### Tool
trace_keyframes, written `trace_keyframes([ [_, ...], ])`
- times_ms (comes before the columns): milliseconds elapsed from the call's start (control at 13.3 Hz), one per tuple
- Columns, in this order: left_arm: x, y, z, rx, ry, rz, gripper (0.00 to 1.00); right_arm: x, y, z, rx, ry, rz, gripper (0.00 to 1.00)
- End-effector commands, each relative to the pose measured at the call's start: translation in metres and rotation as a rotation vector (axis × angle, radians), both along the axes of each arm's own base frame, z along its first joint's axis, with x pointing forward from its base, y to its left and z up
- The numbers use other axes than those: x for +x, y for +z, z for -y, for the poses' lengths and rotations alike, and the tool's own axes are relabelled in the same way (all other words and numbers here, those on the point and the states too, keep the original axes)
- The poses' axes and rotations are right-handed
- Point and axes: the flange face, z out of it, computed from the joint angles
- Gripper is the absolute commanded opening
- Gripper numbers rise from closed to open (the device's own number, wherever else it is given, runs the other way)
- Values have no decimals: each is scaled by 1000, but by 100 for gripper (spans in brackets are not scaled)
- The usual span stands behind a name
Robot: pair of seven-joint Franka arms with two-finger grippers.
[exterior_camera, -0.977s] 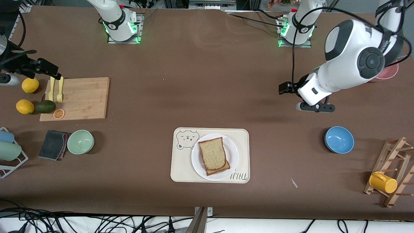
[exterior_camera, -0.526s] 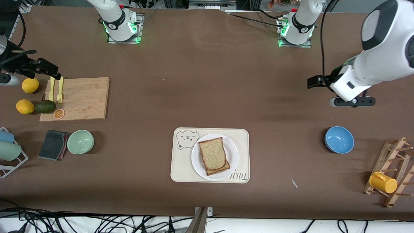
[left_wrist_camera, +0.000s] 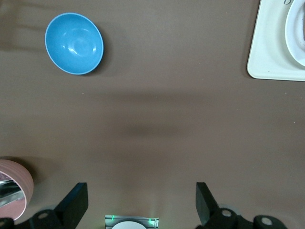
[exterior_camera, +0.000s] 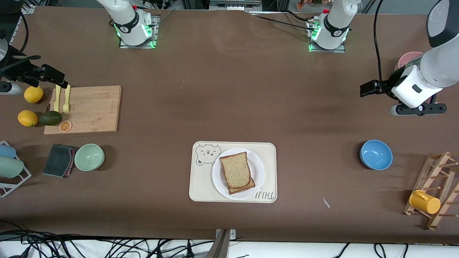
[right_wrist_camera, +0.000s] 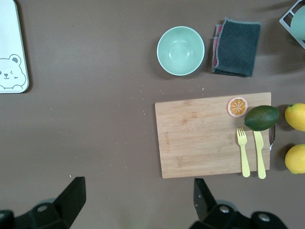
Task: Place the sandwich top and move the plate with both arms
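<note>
The sandwich top (exterior_camera: 235, 170), a speckled brown bread slice, lies on a like slice whose edge shows beneath it. Both sit on the white plate (exterior_camera: 259, 171), which stands on the cream bear-print tray (exterior_camera: 200, 186). No egg shows. My left gripper (exterior_camera: 367, 89) is open and empty, up over bare table near the left arm's end, apart from the tray; in the left wrist view (left_wrist_camera: 140, 199) only a corner of the tray (left_wrist_camera: 271, 52) and the plate's rim (left_wrist_camera: 294, 38) show. My right gripper (exterior_camera: 57, 79) is open and empty, waiting over the cutting board's corner; it also shows in the right wrist view (right_wrist_camera: 138, 195).
A blue bowl (exterior_camera: 375, 154), pink cup (exterior_camera: 408, 59) and wooden rack with a yellow mug (exterior_camera: 425, 201) stand at the left arm's end. A cutting board (exterior_camera: 86, 109) with fork, knife, avocado (exterior_camera: 50, 118), lemons, a green bowl (exterior_camera: 89, 157) and grey cloth (exterior_camera: 59, 160) stand at the right arm's end.
My left arm has swung away from the tray toward its own end of the table, uncovering the pink cup. The right arm, the plate and the bread have not moved.
</note>
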Motion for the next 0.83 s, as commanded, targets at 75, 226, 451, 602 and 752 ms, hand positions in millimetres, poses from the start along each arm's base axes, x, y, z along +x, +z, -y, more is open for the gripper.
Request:
trace_keyframes([
  [75, 6, 8, -6, 24, -19, 55, 99, -1, 7, 1, -7, 1, 2, 100],
  [226, 9, 8, -7, 24, -17, 69, 99, -1, 7, 1, -7, 3, 2, 100],
  [451, 10, 9, -14, 23, -5, 81, 99, -2, 8, 2, -16, 5, 2, 100],
  [602, 10, 10, -15, 23, -3, 81, 99, -2, 9, 3, -20, 5, 5, 100],
  [752, 10, 11, -15, 23, -3, 81, 99, -1, 9, 3, -21, 5, 6, 100],
])
